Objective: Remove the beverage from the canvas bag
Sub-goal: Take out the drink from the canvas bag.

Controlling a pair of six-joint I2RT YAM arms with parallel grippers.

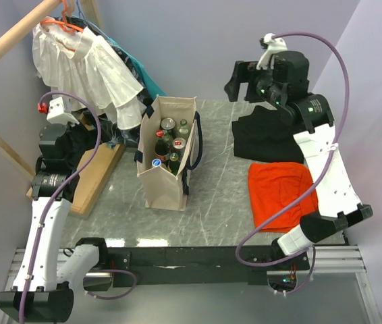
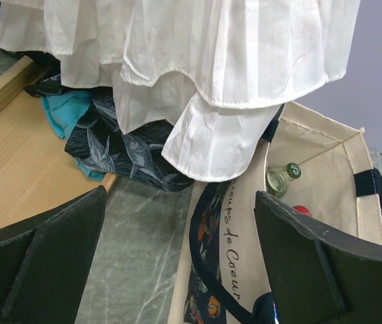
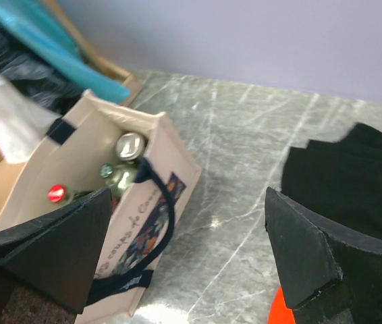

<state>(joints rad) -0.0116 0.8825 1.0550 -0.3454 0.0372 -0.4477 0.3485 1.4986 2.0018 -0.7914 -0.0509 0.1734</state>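
Presently at the approach step, with no bottle lifted yet. Shows the right gripper (image 3: 191, 253) spread wide and holding nothing, hovering high above the bench (image 3: 245, 135). Places the canvas bag (image 3: 174, 162) ahead of it and towards its left finger, upright and open-mouthed, with the bottles (image 3: 130, 145) standing cap-up inside. Shows the left gripper (image 2: 181, 263) likewise spread and empty, with the same bag just ahead, beyond its right finger. Places a white ruffled garment (image 2: 211, 67) ahead and above, its hem near the bag's rim. Calls next, by judgement, for bringing one gripper directly over the bag's mouth, lowering it around a single bottle neck, pressing shut, then drawing straight up clear of the navy handles (image 3: 169, 216). Risks tipping the bag unless steadied.
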